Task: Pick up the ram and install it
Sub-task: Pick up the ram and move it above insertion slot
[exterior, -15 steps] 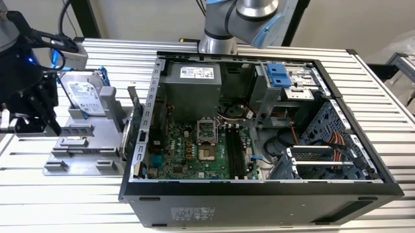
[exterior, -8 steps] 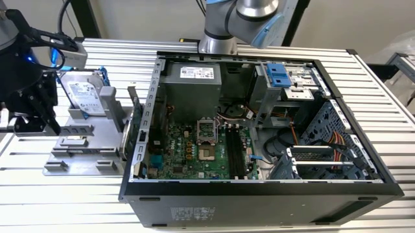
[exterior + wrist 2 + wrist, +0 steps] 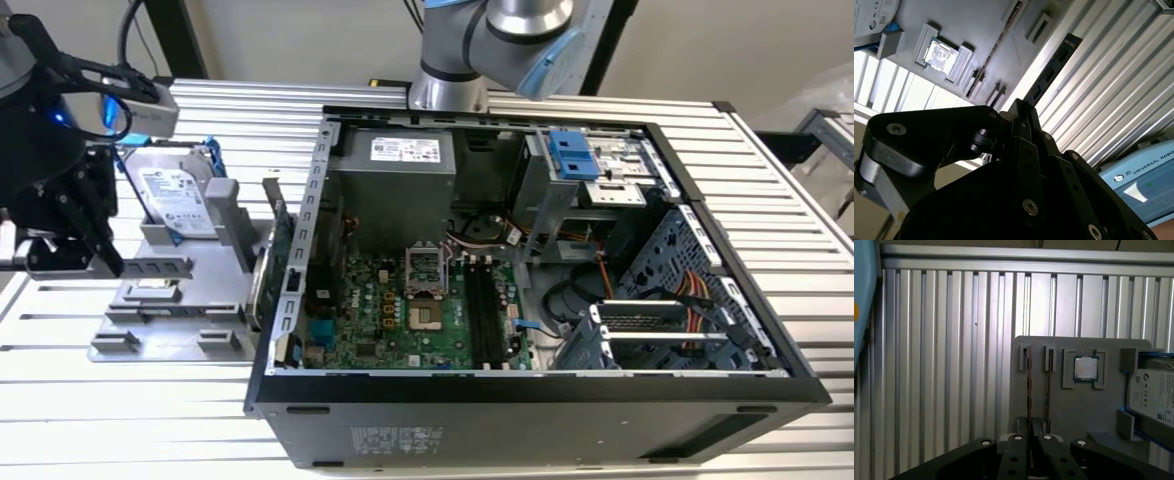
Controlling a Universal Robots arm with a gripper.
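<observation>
Your tool (image 3: 104, 262) was clamped on the ram (image 3: 158, 267), holding it clear above the grey tray (image 3: 167, 328) on the bench (image 3: 134, 420). The stick's long axis ran along the bench ribs, crosswise to the black memory slots (image 3: 482, 312). These lay inside the open case (image 3: 534, 425), well off toward the exterior view's right of the tool.

You have a ribbed table (image 3: 954, 365) of bright bare metal; a holder (image 3: 1089, 410) of smooth matt grey plastic; a processor chip (image 3: 1086, 368) lidded in dull silver metal; the ram (image 3: 1051, 70), dark matt board; the gripper (image 3: 1031, 435), matt black with shiny screws
</observation>
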